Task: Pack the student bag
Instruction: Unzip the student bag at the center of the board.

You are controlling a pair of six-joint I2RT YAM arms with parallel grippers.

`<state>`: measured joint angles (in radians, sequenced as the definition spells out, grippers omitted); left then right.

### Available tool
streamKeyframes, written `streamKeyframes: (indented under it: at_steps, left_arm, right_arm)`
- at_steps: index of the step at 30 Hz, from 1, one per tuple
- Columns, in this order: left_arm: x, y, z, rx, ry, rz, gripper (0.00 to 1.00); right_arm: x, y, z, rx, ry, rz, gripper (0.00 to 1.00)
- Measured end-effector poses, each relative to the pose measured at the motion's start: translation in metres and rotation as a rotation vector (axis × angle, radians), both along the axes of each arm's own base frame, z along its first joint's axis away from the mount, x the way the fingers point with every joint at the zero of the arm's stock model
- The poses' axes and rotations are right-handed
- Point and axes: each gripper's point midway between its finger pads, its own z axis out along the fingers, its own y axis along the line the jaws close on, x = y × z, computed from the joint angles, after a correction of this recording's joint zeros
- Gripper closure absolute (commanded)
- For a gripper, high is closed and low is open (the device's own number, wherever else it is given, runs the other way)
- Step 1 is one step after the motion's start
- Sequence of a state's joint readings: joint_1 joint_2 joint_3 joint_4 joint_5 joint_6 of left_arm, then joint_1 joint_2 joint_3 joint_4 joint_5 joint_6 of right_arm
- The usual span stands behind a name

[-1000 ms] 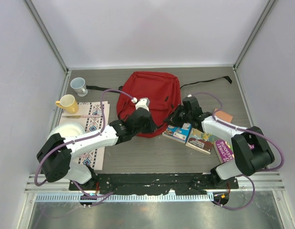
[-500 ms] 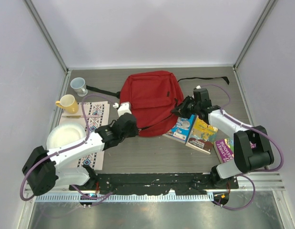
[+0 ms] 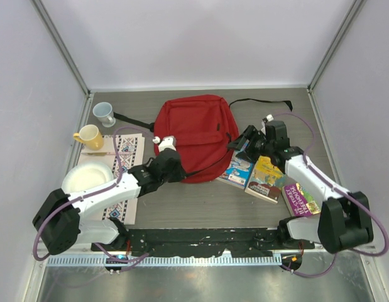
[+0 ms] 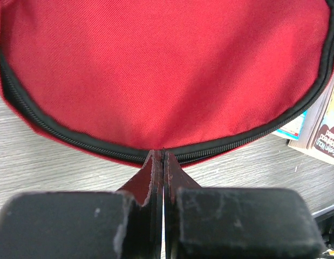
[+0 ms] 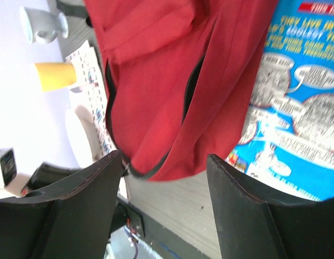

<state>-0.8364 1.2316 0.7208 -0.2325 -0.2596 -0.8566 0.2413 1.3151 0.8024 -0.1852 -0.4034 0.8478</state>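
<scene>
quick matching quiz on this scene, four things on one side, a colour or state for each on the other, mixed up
Things:
1. student bag
2. mug nearer the white plate
3. left gripper
4. right gripper

Colour or state:
A. open
B. yellow
C. red
D. shut

Pairs: 1-C, 2-B, 3-D, 4-A
</scene>
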Motion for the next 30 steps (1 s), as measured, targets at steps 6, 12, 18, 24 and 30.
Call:
streamKeyframes:
  at_steps: [6, 12, 18, 24, 30]
  left_arm:
    - [0.009, -0.023, 0.017, -0.053, -0.007, -0.038, 1.0]
    - [0.02, -0.044, 0.041, -0.121, -0.042, -0.069, 1.0]
    - [0.017, -0.051, 0.042, -0.132, -0.037, -0.09, 1.0]
    - [0.014, -0.054, 0.042, -0.136, -0.036, -0.102, 1.0]
    - [0.014, -0.054, 0.043, -0.137, -0.038, -0.103, 1.0]
  right_arm:
    - [-0.047, 0.015, 0.009, 0.109, 0.049, 0.013, 0.31]
    - [-0.077, 0.043, -0.001, 0.169, 0.174, 0.038, 0.31]
    - [-0.081, 0.073, -0.001, 0.227, 0.219, 0.045, 0.3]
    - [-0.071, 0.08, -0.019, 0.233, 0.291, -0.02, 0.37]
    - [-0.059, 0.081, -0.023, 0.246, 0.29, -0.078, 0.75]
